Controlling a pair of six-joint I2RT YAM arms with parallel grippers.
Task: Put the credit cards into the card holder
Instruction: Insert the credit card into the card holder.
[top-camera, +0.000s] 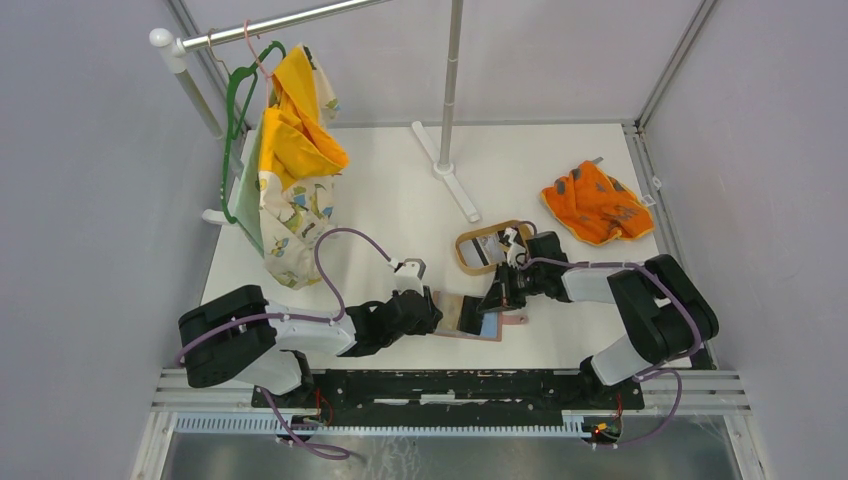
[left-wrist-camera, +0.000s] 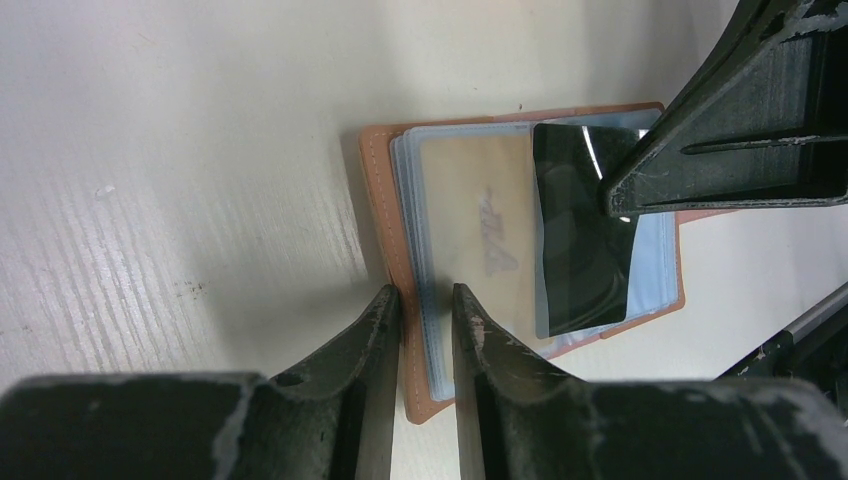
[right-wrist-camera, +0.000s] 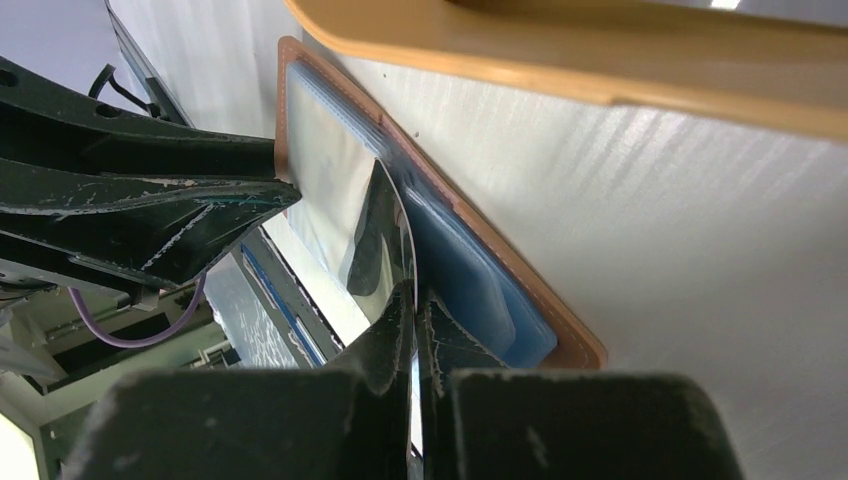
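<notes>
The reddish-brown card holder (top-camera: 462, 318) lies open on the table, its blue-grey sleeves up (left-wrist-camera: 440, 200). A yellowish card (left-wrist-camera: 480, 215) sits inside a clear sleeve. My left gripper (left-wrist-camera: 427, 305) is shut on the card holder's left edge, cover and sleeves between the jaws; it also shows in the top view (top-camera: 432, 308). My right gripper (right-wrist-camera: 415, 305) is shut on a black credit card (left-wrist-camera: 585, 240), held tilted with its far end over the sleeves (right-wrist-camera: 470, 270). The right gripper also shows from above (top-camera: 497, 297).
An oval light-wood tray (top-camera: 470, 262) sits just behind the card holder with small cards in it (top-camera: 497, 250); its rim (right-wrist-camera: 600, 55) shows close above the right gripper. An orange cloth (top-camera: 597, 203) lies back right. Clothes on a hanger (top-camera: 290, 170) and a rack foot (top-camera: 448, 170) stand behind.
</notes>
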